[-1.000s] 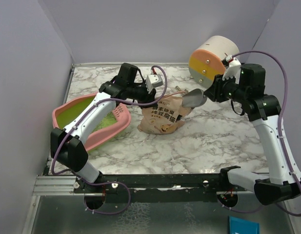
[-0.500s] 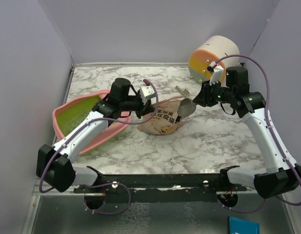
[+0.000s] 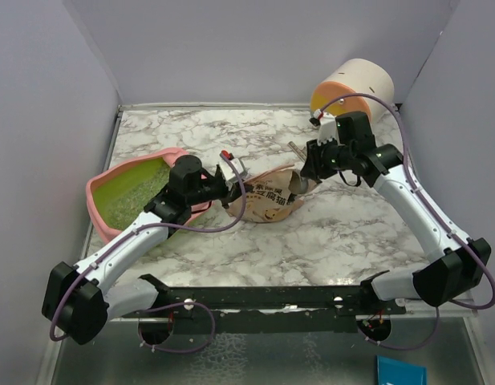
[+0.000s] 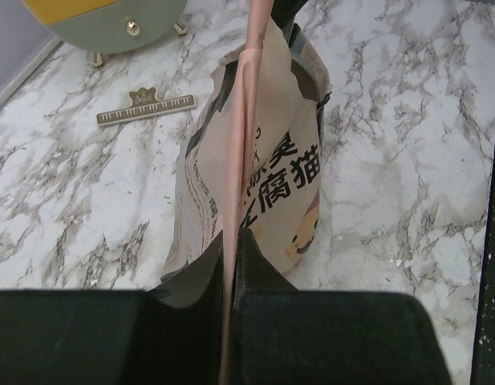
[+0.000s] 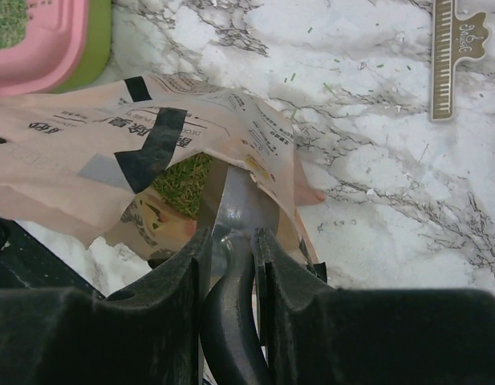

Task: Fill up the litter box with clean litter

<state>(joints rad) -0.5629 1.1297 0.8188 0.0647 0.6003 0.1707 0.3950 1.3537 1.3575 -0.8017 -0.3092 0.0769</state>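
Wide shallow pink plastic litter box point(image 3: 99, 210), yellow-green inside, sat off to the left of the left claw point(image 4: 231, 255). Litter point(image 5: 183, 181), greenish granules, showed in the mouth of the crinkled tan pouch point(image 3: 267, 202) directly ahead of the right claw point(image 5: 229, 245). Left claw was pinched tight on the pouch's edge. Right claw gripped the grey metal scoop point(image 5: 229, 210), blade inside the pouch. Beyond the right claw: gold ruler-shaped clip point(image 5: 449, 56) on the marble table point(image 3: 311, 241), round cream-orange-yellow drawer unit point(image 3: 351, 84) further back.
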